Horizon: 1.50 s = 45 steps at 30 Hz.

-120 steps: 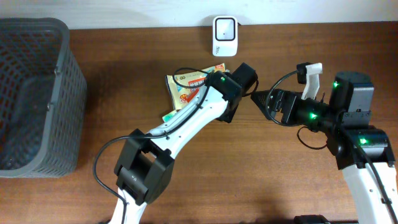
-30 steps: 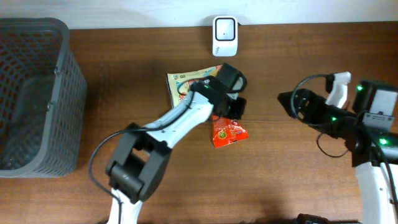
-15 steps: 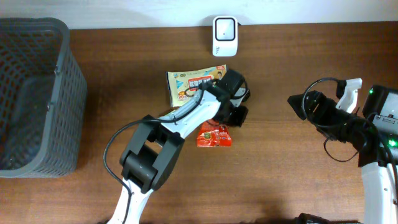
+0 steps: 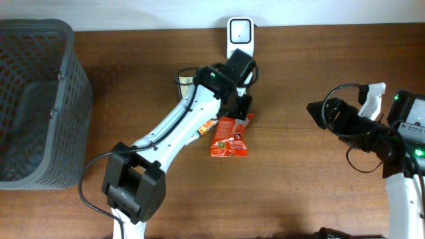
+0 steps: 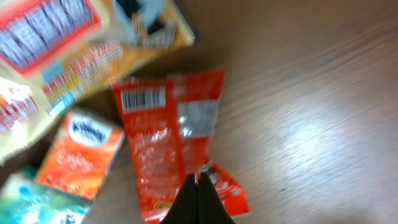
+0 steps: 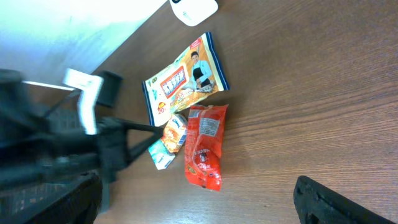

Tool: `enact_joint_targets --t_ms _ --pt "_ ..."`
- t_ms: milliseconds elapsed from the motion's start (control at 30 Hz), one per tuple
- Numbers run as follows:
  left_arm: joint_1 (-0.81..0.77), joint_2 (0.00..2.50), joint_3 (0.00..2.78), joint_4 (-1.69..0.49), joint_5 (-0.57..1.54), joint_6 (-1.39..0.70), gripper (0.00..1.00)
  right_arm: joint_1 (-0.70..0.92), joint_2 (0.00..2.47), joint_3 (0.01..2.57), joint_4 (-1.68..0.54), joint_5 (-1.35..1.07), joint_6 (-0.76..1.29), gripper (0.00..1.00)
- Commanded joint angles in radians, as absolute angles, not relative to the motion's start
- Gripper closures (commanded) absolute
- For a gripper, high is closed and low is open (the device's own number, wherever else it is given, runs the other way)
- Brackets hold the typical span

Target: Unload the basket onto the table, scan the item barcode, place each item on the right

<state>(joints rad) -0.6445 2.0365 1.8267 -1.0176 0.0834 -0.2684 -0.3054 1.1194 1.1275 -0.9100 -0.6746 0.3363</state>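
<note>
Left gripper sat pressed together, empty, at the red packet's top end.
You had its long axis running toward the scanner, barcode up; right gripper, spread, was farther.

Two robot arms, each built of white tubular links and black boxy joints. The left arm, nearest the white scanner, carries a thin black cable and one green light. The right arm, farther from the scanner, shows several green lights, a looping black cable and a white handle-shaped piece.
</note>
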Motion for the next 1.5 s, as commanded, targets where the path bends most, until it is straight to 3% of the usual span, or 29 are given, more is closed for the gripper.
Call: enact_joint_targets --t_ms 0,300,500,767,967,1200,1467 --pt "-0.647 2.055 1.715 -0.953 0.064 -0.299 1.00 -0.309 1.118 1.132 -0.909 -0.687 0.326 0.01" --pt "-0.669 2.056 1.431 -0.657 0.187 -0.325 1.00 -0.309 1.118 1.132 -0.910 -0.688 0.326 0.02" --pt "-0.671 2.050 1.464 -0.681 0.187 -0.321 1.00 -0.309 1.118 1.132 -0.910 -0.688 0.326 0.02" --pt "-0.634 1.987 1.737 -0.884 0.187 -0.291 1.00 -0.309 1.118 1.132 -0.910 -0.688 0.326 0.02" --pt "-0.692 2.003 1.641 -0.896 0.177 -0.312 1.00 -0.309 1.118 1.132 -0.912 -0.688 0.326 0.02" --pt "-0.706 2.034 1.485 -0.763 0.109 -0.364 1.00 -0.309 1.118 1.132 -0.914 -0.688 0.326 0.01" --pt "-0.706 2.115 1.452 -0.737 0.166 -0.371 1.00 -0.309 1.118 1.132 -0.917 -0.688 0.326 0.02"
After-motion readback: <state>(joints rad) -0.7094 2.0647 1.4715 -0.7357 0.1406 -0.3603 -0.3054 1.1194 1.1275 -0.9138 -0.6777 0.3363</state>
